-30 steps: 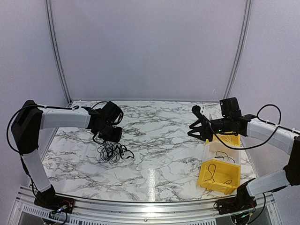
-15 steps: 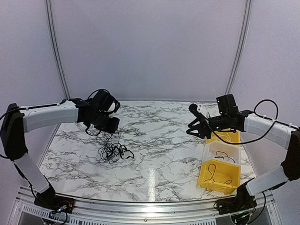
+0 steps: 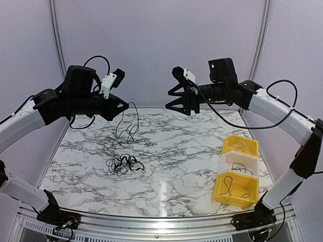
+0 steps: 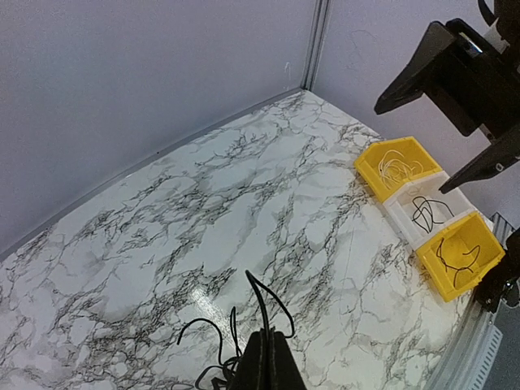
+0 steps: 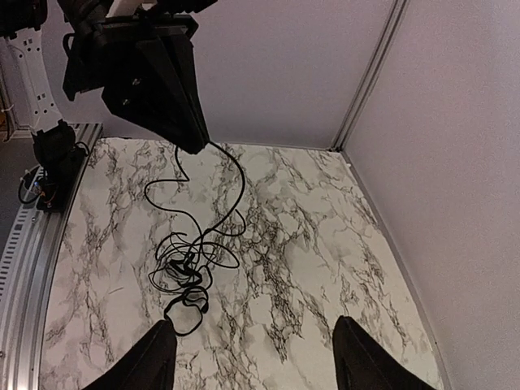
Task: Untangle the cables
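Three bins stand touching in a row at the lower right of the top view, hard against the right edge of the table [image 3: 181, 161]. The far yellow bin [image 3: 227, 147] holds a thin white wire [image 4: 396, 166]. The white bin [image 3: 227, 162] in the middle holds a curl of black wire [image 4: 426, 210]. The near yellow bin [image 3: 233, 200] holds another black wire [image 4: 455, 256].

My left gripper [image 3: 126, 105] is high at the upper left of the top view, and its jaws are pinched tight on a black cable [image 3: 128, 126]. That cable hangs in loose loops toward the bundle of cables [image 3: 123, 164], which lies on the marble left of center. I cannot tell whether the lowest loop is joined to the bundle.

My right gripper [image 3: 168, 103] is raised at upper center and faces the left one across a gap. Its jaws are spread wide with nothing between them. In the right wrist view its fingers [image 5: 158, 357] frame the table from the bottom edge.

Bare marble runs between the bundle and the bins. The bundle is well apart from the back wall, the left edge and the rail along the near edge. Both grippers hang well above the tabletop.
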Controlling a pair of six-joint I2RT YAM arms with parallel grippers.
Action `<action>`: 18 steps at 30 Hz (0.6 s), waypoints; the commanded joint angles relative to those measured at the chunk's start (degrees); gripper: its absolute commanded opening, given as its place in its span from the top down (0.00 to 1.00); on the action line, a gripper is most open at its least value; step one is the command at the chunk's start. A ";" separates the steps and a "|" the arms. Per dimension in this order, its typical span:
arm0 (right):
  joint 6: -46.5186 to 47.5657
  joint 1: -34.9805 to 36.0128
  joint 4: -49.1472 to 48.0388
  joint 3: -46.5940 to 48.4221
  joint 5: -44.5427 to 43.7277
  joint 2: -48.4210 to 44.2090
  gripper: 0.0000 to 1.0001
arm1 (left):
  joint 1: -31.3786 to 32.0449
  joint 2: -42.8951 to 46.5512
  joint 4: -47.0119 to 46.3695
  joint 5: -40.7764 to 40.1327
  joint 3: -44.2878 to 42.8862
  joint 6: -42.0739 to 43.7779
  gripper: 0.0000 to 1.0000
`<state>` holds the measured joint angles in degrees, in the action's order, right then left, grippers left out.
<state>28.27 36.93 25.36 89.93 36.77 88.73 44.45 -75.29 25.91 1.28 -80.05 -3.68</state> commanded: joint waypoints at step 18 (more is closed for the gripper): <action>-19.51 6.56 -8.56 12.88 7.70 19.50 0.44 | 2.91 0.93 -2.90 4.20 -0.06 -1.80 1.00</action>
<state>12.53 43.24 21.85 98.80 40.18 106.85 47.11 -75.53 25.47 4.64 -80.18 -5.04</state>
